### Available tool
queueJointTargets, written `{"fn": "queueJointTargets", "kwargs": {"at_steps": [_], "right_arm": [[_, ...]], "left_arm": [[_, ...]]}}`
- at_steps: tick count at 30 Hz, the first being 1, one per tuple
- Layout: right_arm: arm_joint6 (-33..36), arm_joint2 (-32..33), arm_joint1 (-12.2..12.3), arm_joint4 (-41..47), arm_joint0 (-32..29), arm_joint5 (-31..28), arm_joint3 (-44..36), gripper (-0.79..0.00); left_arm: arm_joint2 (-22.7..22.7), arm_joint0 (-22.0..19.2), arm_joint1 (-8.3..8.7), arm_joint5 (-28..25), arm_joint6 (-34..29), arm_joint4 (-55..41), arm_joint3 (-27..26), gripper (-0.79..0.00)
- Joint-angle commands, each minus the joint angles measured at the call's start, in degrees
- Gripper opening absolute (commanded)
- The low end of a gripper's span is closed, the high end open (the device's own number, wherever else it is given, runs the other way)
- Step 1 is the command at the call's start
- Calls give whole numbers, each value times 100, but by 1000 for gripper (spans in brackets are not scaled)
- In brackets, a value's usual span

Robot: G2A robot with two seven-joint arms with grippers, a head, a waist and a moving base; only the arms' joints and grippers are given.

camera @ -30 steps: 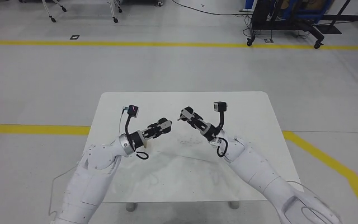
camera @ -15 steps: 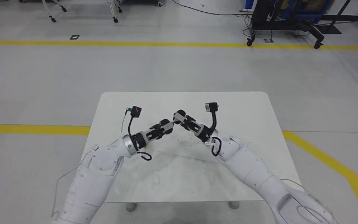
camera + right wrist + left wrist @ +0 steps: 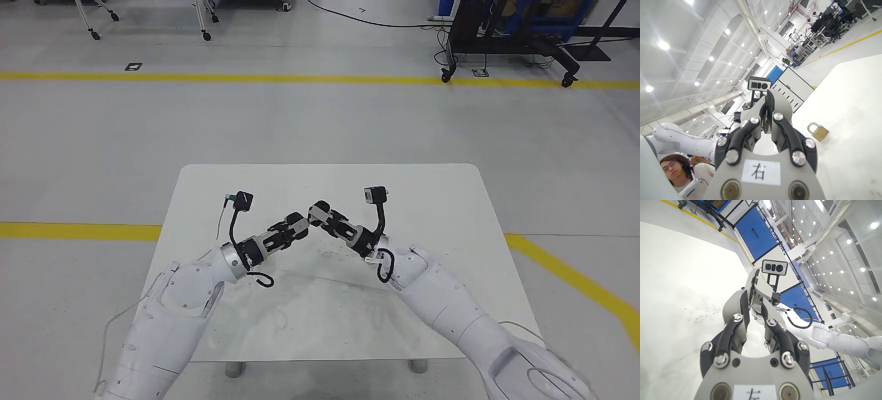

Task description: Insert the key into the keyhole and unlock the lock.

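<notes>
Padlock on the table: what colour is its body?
The padlock body is brass-gold, clearest in the right wrist view.

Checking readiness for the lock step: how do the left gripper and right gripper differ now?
The left gripper has its fingers apart, a gap between them; the right gripper has its fingers pressed together. The left gripper points in from the robot's left, the right gripper from its right. Both hang above the table, tips nearly meeting; neither holds the padlock, which lies on the table.
</notes>
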Motion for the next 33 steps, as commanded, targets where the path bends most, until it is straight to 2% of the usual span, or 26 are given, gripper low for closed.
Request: {"fn": "queueJointTargets", "kwargs": {"at_steps": [1, 3, 12, 13, 14, 21, 31, 33], "right_arm": [[0, 31, -12, -21, -10, 11, 1, -785], [-6, 60, -24, -51, -22, 34, 4, -785], [47, 182, -67, -161, -74, 92, -8, -785], [84, 191, -71, -143, -83, 96, -15, -499], [90, 208, -73, -100, -90, 94, -22, 0], [90, 208, -73, -100, -90, 94, -22, 0], [90, 208, -73, -100, -90, 94, -22, 0], [254, 249, -36, -313, -87, 246, -55, 0]], "left_arm": [[6, 3, 4, -5, 9, 31, -3, -754], [11, 6, 6, 0, 16, 42, -9, -785], [-4, 31, 19, 57, 218, 213, -51, -785], [-10, 28, 22, 37, 223, 229, -58, -785], [-19, 28, 25, 19, 219, 243, -59, -785], [-176, 28, 59, -11, 94, 15, -77, -785], [-170, 60, 60, 47, 136, 52, -98, -785], [-163, 67, 70, 88, 36, 67, -125, -785]]}}
